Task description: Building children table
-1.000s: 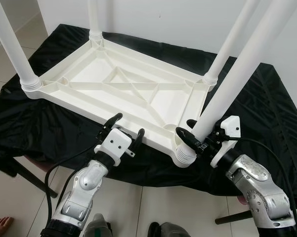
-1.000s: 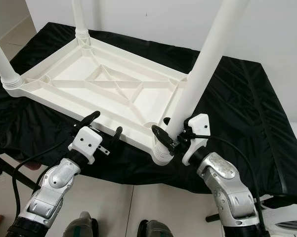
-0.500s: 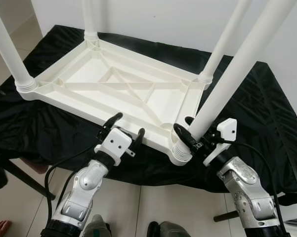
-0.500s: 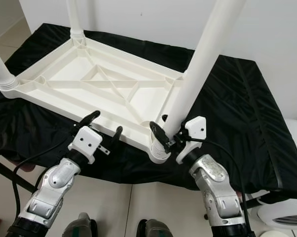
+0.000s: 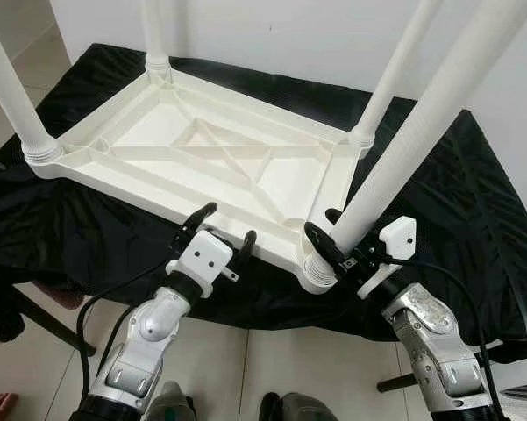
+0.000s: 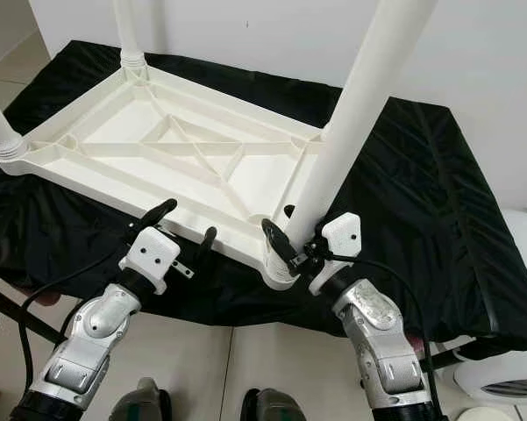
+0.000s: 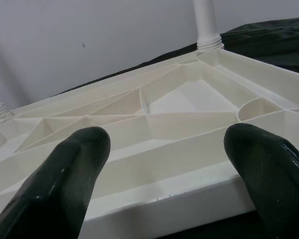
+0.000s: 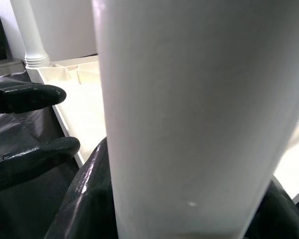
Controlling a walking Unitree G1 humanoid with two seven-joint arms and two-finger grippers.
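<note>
White wall behind; a black cloth (image 5: 473, 219) covers the work surface, tiled floor below. On the cloth lies the white tabletop (image 5: 219, 162), upside down, ribbed underside showing. All four legs stand in their corner sockets: three far ones seated, and the near-right leg (image 5: 403, 149) standing in its socket with its threaded collar at the corner. Judged from this, assembly is nearly done; what seems left is tightening that last leg and turning the table upright. Right gripper (image 5: 331, 239) is clamped around the base of the near-right leg just above the collar, black fingers (image 8: 87, 199) wrapping both sides of the tube. Left gripper (image 5: 224, 226) sits at the near long edge of the tabletop, fingers (image 7: 64, 179) spread wide apart, reaching over the rim side by side without pinching it, holding nothing.
</note>
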